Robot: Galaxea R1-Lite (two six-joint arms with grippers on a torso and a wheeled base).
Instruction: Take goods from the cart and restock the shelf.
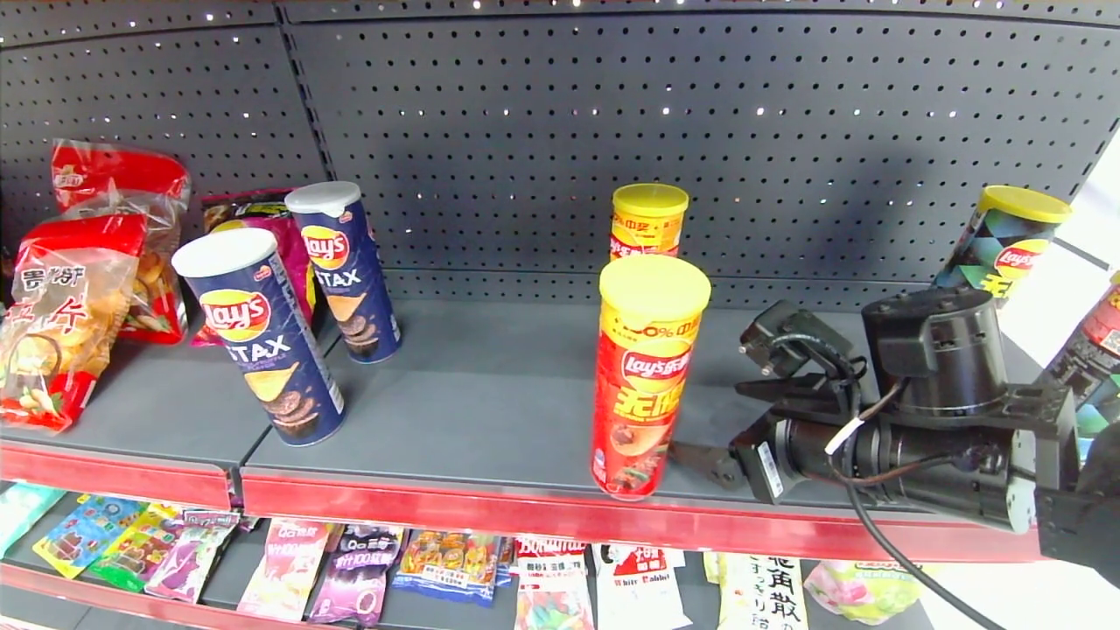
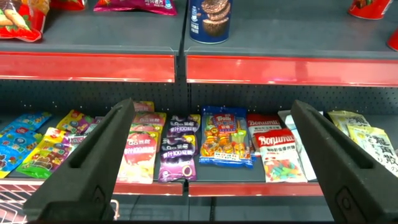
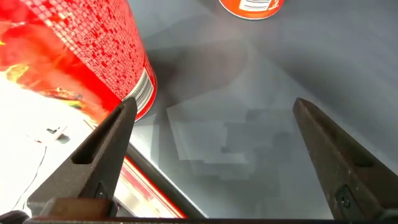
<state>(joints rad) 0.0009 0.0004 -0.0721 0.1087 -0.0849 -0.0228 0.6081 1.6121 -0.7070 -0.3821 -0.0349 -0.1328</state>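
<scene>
The red can (image 1: 649, 376) stands at the shelf's (image 1: 490, 411) front lip, just beside the right claw (image 3: 214, 109), which is released and empty, so a careless sideways withdrawal could clip the can and topple it off.

Behind front red can (image 1: 649, 376) rear yellow-lidded can (image 1: 648, 219) is half hidden; dark can (image 1: 1099, 346) cut off at head view's right edge; blue can (image 2: 209, 18) cropped, only base shows
</scene>
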